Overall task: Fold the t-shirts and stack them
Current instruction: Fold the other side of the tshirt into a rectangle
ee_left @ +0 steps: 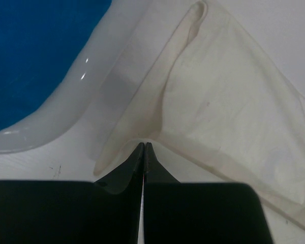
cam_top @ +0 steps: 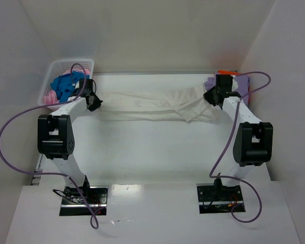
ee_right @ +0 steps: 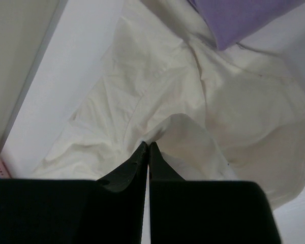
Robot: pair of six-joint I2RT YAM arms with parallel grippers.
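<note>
Top external view first, Ana: what lies nearest to the arm bases?

Bare table [cam_top: 152, 157], Tom. From 6 o'clock up to the middle the surface is free, and side walls close it at 9 and 3 o'clock.

And behind this free part?

The cream-white t-shirt [cam_top: 152, 104] lies as a long band from about 9 o'clock to about 2 o'clock. Its near edge is almost straight on the left half. The right end is wider and bunched.

Who holds it?

Both arms. The left gripper [cam_top: 93, 101] has its fingers pressed together on the left end. In the left wrist view a fold of the cloth is caught between the tips. The right gripper [cam_top: 212, 96] is closed in the same way on the bunched right end.

What is farther back?

At 10 o'clock, in the far left corner, stands the basket [cam_top: 56, 66] with the blue shirt [cam_top: 66, 84] and the pink shirt [cam_top: 50, 95] inside. Its near rim is just beside the left gripper. At 2 o'clock the lavender shirt [cam_top: 210, 81] lies just behind the right gripper, with a strip of orange cloth [cam_top: 224, 71] beyond it. At 12 o'clock a narrow bare strip separates the band from the back wall.
</note>
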